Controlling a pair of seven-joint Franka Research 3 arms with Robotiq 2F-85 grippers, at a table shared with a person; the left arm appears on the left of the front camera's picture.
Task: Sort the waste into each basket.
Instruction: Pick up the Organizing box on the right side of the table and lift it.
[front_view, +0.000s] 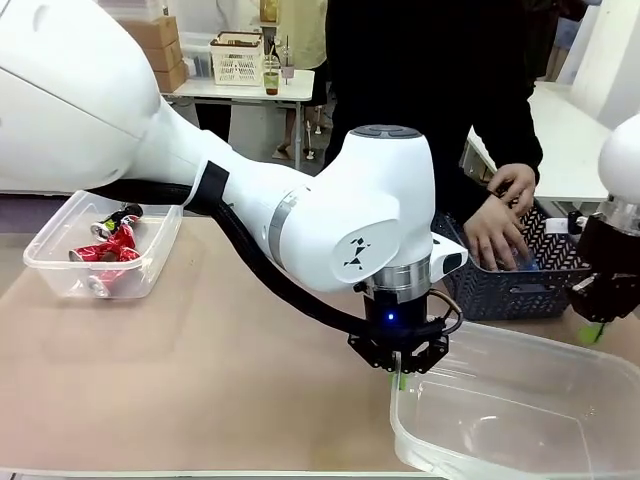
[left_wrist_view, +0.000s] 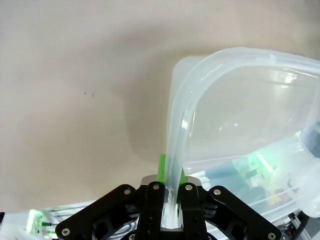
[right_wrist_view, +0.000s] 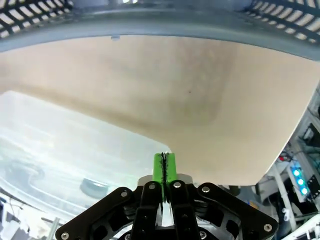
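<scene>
A small deep clear basket (front_view: 45, 262) stands at the far left of the table. It holds crushed red cans (front_view: 108, 250) and a small dark can (front_view: 122, 214). My left arm reaches across the middle. Its gripper (front_view: 400, 368) (left_wrist_view: 170, 200) is shut on the rounded rim (left_wrist_view: 176, 130) of a second clear tub (front_view: 520, 420), which is empty and sits at the near right. At the far right my right gripper (front_view: 598, 325) (right_wrist_view: 164, 172) hangs by that tub's (right_wrist_view: 60, 145) far edge, green pads (right_wrist_view: 159, 167) pressed together on nothing. No bottles are clear to see.
A dark blue-grey lattice basket (front_view: 545, 285) (right_wrist_view: 150, 25) stands behind the near tub, and both of the person's hands (front_view: 495, 235) reach into it. Bare tan tabletop (front_view: 200, 370) spreads between the two clear tubs.
</scene>
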